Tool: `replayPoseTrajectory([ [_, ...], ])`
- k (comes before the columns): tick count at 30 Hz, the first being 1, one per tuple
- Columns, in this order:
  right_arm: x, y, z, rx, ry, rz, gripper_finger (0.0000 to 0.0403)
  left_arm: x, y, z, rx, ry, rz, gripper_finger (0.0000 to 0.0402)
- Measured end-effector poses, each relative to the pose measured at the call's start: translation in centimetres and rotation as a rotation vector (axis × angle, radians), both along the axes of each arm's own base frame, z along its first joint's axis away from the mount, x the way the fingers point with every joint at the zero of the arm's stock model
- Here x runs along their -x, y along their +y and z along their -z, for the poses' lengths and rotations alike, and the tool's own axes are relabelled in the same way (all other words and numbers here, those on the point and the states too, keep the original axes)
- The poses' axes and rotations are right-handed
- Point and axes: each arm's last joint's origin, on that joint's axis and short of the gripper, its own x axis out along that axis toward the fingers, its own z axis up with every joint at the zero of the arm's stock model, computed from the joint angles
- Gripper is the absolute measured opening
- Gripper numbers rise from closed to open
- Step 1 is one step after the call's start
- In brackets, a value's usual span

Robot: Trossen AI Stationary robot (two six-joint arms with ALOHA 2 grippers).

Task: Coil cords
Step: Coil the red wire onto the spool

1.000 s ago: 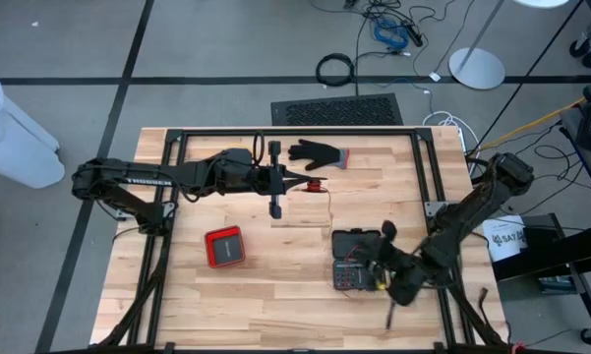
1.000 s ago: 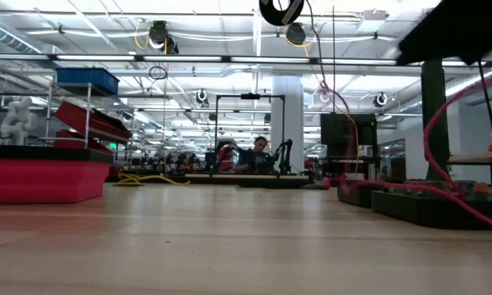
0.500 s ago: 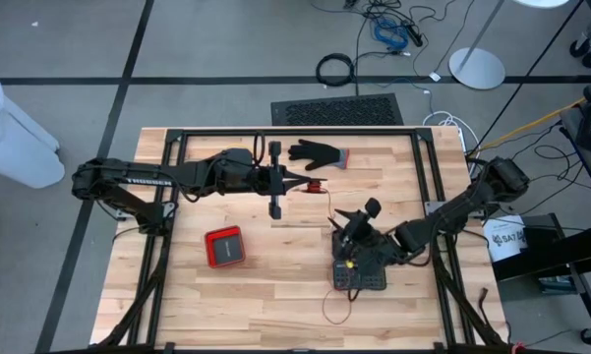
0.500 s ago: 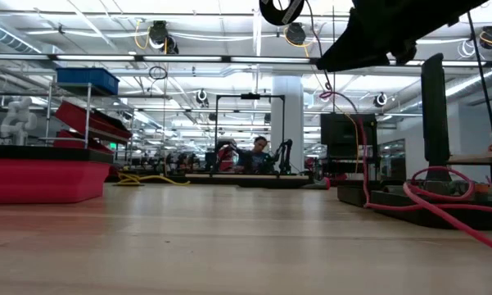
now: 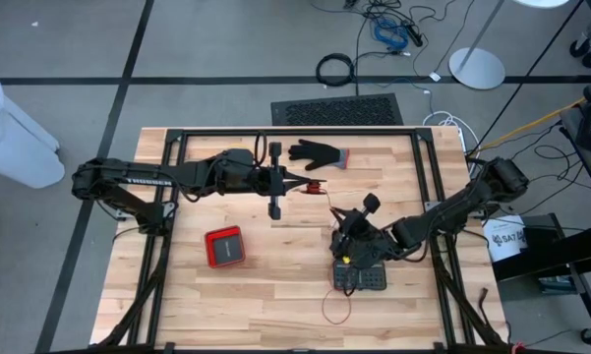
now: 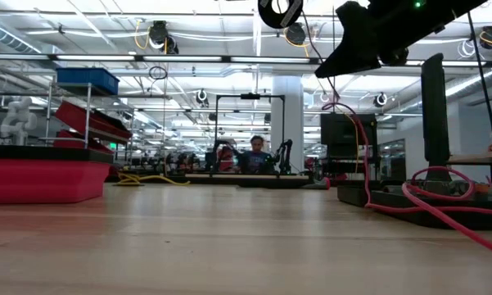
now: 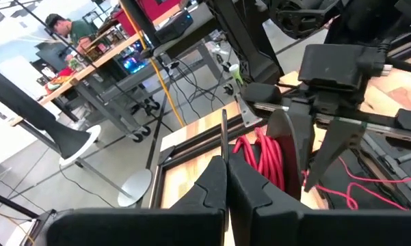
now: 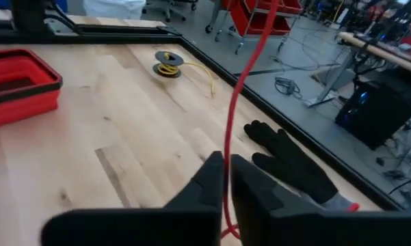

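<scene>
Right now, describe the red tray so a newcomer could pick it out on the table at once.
Start at the wooden table seen from above and go to its left half, just in front of the left arm's claw. There lies the red tray, square and shallow with a dark rim. The black case to its right is dark and holds red cord; the tray is bright red.

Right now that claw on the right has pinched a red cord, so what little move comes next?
Probably the right claw, shut on the red cord, draws it gently toward the spool the left claw holds, since the cord hangs slack and uncoiled.
</scene>
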Motion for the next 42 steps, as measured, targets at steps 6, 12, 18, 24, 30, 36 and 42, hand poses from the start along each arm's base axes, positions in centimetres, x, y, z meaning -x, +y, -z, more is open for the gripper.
replayPoseTrajectory([
  [6, -0.5, -1.4, 0.1, 0.022, -0.013, 0.084, 0.0001, 0.0, -0.1, 0.0, 0.029, -0.007, 0.020, 0.0000],
  [12, -1.9, -3.2, -0.3, -0.031, -0.046, 0.070, 0.0001, -0.1, -0.1, -0.2, 0.034, -0.026, 0.029, 0.0000],
  [18, -4.5, -4.1, -1.1, 0.013, -0.145, -0.043, 0.0000, -0.5, -0.1, 0.0, 0.033, -0.043, 0.029, 0.0000],
  [24, -5.3, -4.8, -1.9, 0.034, -0.216, -0.100, 0.0000, -1.1, 0.0, 0.8, 0.028, -0.013, 0.019, 0.0000],
  [30, -5.5, -4.6, -2.5, 0.041, -0.255, -0.149, 0.0000, -1.7, 0.4, 1.4, -0.010, -0.005, -0.013, 0.0000],
  [36, -6.1, -3.7, -4.3, 0.075, -0.278, -0.192, 0.0000, -2.3, 0.8, 2.4, -0.014, 0.035, -0.037, 0.0000],
  [42, -6.0, -2.3, -5.4, 0.150, -0.202, -0.120, 0.0000, -2.4, 0.8, 3.2, -0.031, 0.092, -0.038, 0.0000],
])
